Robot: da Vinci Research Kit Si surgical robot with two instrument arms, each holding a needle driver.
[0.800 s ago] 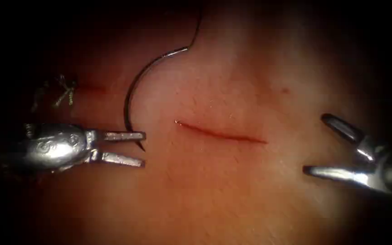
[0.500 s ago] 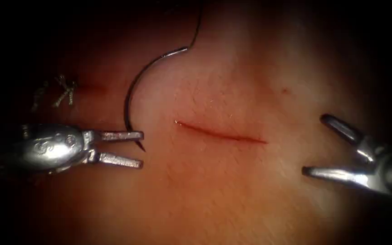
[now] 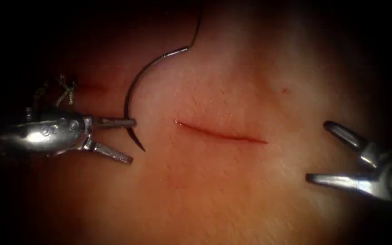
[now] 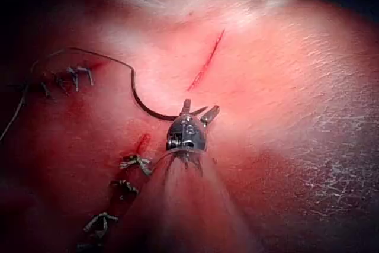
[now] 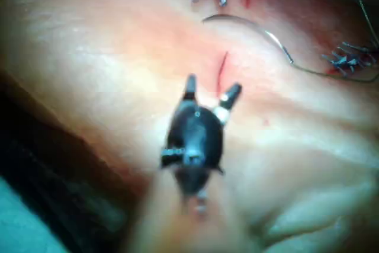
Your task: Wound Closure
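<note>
Steel, curved and thin, the needle [image 3: 134, 88] lies free on the tissue [image 3: 232, 190] left of the cut [image 3: 221, 133], its point near the cut's left end and the thread [image 3: 198, 20] running off from its other end. The left tool [image 3: 130, 139] has its jaws spread about the needle near the point, pinching nothing. The right tool [image 3: 318, 152], right of the cut, holds nothing, its jaws wide apart. Old stitches [image 3: 64, 93] sit near the left tool.

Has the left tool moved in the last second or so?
Yes. The left tool, jaws open and empty, has shifted up and slightly left beside the needle, which lies unmoved on the tissue, left of the cut.
</note>
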